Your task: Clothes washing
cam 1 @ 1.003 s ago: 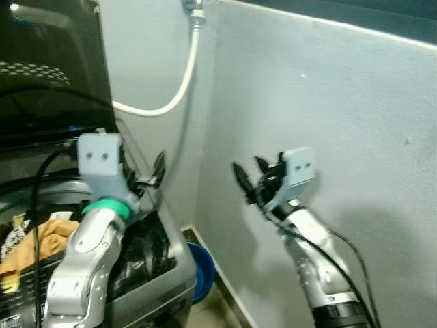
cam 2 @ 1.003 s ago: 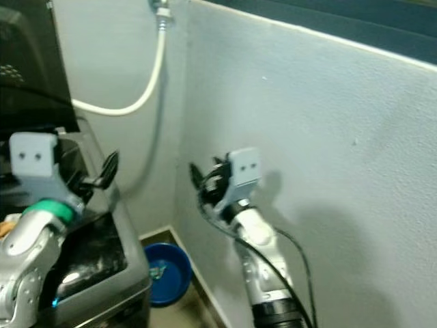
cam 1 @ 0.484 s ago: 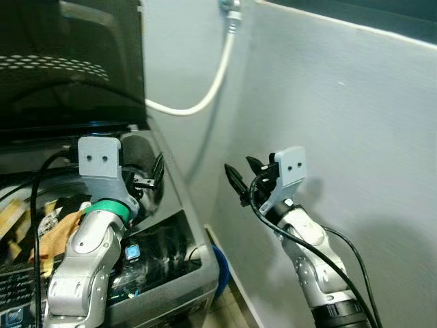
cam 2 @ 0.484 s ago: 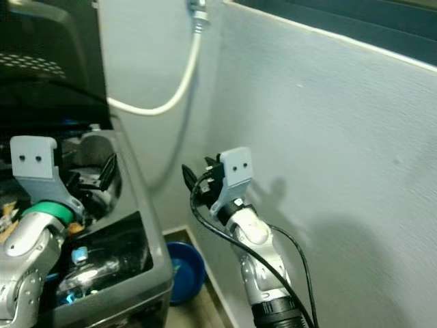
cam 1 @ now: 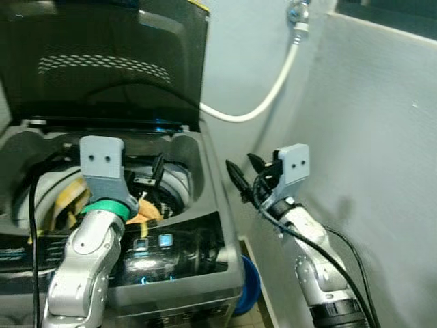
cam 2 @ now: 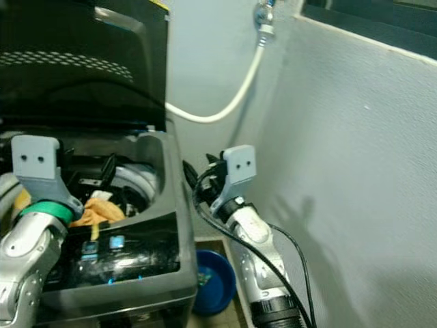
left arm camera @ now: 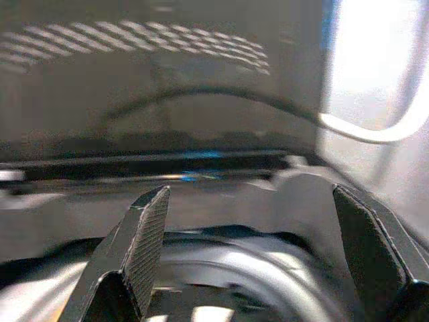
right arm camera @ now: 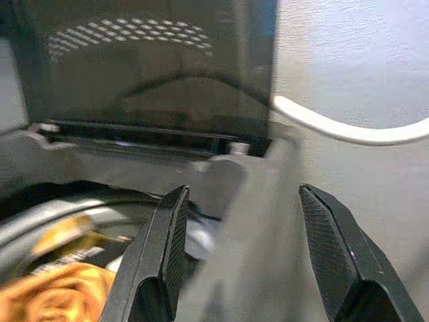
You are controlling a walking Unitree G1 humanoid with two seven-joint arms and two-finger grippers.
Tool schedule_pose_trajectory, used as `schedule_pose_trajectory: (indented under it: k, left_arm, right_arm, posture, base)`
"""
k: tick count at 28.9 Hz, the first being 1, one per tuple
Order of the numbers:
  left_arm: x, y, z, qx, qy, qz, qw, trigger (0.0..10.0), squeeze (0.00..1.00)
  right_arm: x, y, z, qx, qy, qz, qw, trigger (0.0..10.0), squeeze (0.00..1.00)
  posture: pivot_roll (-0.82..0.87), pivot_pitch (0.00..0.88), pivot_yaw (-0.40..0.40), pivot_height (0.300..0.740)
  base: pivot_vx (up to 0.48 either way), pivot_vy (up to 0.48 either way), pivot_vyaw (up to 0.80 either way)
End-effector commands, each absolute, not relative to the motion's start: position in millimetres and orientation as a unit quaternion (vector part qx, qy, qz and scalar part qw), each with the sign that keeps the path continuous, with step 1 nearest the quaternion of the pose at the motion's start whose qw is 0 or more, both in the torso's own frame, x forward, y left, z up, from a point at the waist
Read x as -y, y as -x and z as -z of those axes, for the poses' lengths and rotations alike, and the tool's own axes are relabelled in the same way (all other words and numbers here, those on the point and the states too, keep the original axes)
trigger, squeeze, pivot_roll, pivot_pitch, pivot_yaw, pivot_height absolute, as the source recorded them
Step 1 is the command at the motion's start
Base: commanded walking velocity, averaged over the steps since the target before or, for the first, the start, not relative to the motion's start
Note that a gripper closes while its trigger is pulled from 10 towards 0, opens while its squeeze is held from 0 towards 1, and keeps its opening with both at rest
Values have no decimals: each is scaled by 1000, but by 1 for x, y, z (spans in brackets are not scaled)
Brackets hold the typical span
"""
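A grey top-loading washing machine (cam 1: 212, 236) stands with its dark lid (cam 1: 102, 61) raised. Orange and yellow clothes (cam 1: 140, 213) lie in the drum, and the right wrist view also catches the orange cloth (right arm camera: 60, 288). My left gripper (cam 1: 151, 178) hovers open over the drum's right half, nothing between its fingers (left arm camera: 144, 241). My right gripper (cam 1: 244, 174) is open and empty just off the machine's right side, level with its top rim, with fingers (right arm camera: 167, 248) pointing toward the lid and drum.
A white hose (cam 1: 266, 96) hangs from a tap (cam 1: 298, 14) and curves behind the machine. A pale wall (cam 1: 375, 137) stands close on the right. A blue basin (cam 1: 249, 283) sits on the floor between machine and wall. Lit buttons (cam 1: 153, 241) glow on the front panel.
The camera has swung left, so the open drum and lid now fill the left half. Both arms stay raised with open grippers in much the same pose.
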State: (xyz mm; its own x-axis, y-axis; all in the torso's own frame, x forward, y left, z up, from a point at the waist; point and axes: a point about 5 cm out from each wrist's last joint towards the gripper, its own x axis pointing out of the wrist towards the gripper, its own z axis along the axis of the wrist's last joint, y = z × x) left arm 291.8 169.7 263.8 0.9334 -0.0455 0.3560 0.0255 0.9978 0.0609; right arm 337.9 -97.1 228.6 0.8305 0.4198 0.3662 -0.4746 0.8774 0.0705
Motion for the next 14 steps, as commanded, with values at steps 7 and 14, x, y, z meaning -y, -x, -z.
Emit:
schedule_pose_trajectory:
  k: [7, 14]
  left_arm:
    - [-165, -289, -283, 225, -30, 30, 973, 10000, 0]
    - [-164, -291, -279, 212, -34, 39, 976, 10000, 0]
  right_arm:
    - [104, -339, -242, 205, -116, -199, 951, 10000, 0]
    - [116, -342, -248, 218, -123, -166, 954, 10000, 0]
  posture:
    - [29, 2, -69, 740]
    - [29, 0, -64, 740]
  base:
    - [0, 0, 800]
    - [0, 0, 800]
